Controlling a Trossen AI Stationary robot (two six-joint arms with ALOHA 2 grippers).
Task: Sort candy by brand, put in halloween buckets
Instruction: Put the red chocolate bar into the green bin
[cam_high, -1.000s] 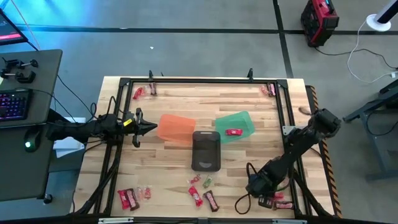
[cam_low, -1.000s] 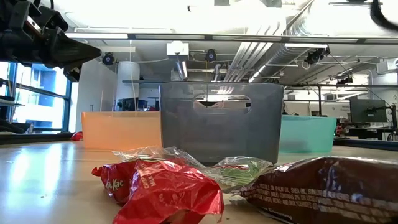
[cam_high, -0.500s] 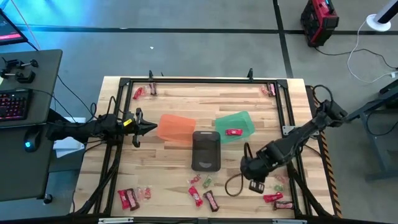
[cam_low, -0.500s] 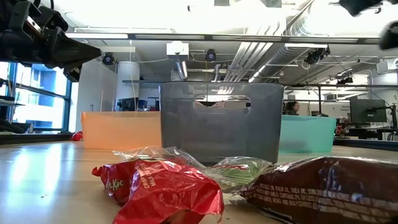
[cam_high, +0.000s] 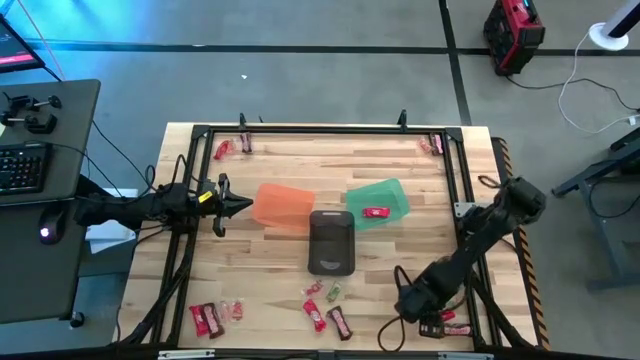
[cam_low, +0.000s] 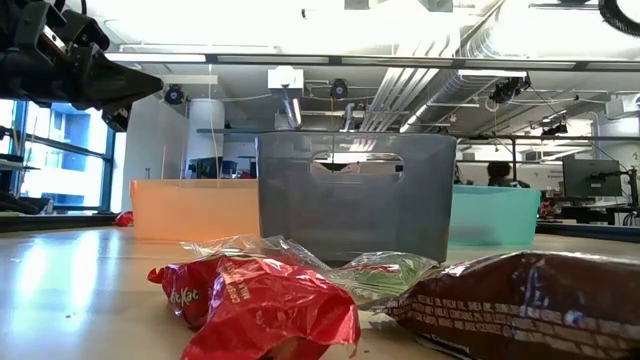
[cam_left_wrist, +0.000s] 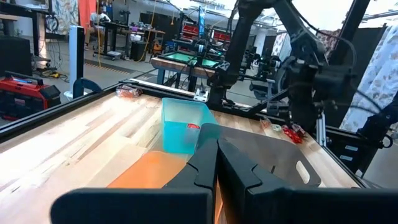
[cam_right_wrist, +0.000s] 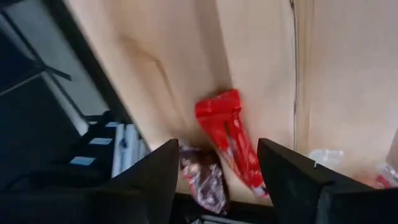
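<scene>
The candy lies in small heaps on the wooden table. A red wrapper (cam_right_wrist: 225, 133) and a dark brown bar (cam_right_wrist: 203, 178) lie at the near right corner, under my right gripper (cam_high: 422, 312). That gripper is open and slants down, its fingers either side of these two. More candy (cam_high: 325, 305) lies near the front middle. The three halloween buckets stand mid-table: orange (cam_high: 282, 205), green (cam_high: 385, 193) with a red candy (cam_high: 375, 212) inside, and dark grey (cam_high: 331, 240). My left gripper (cam_high: 240, 205) hovers shut, left of the orange bucket.
More candy lies at the near left (cam_high: 208, 318), the far left (cam_high: 222, 148) and the far right (cam_high: 435, 143). A black frame rail (cam_high: 320, 130) runs around the tabletop. Bare wood lies between the buckets and the near candy.
My right gripper swung from the near right corner up and toward the buckets, then came back down over the candy at that corner. The candy and the buckets have stayed where they were.
</scene>
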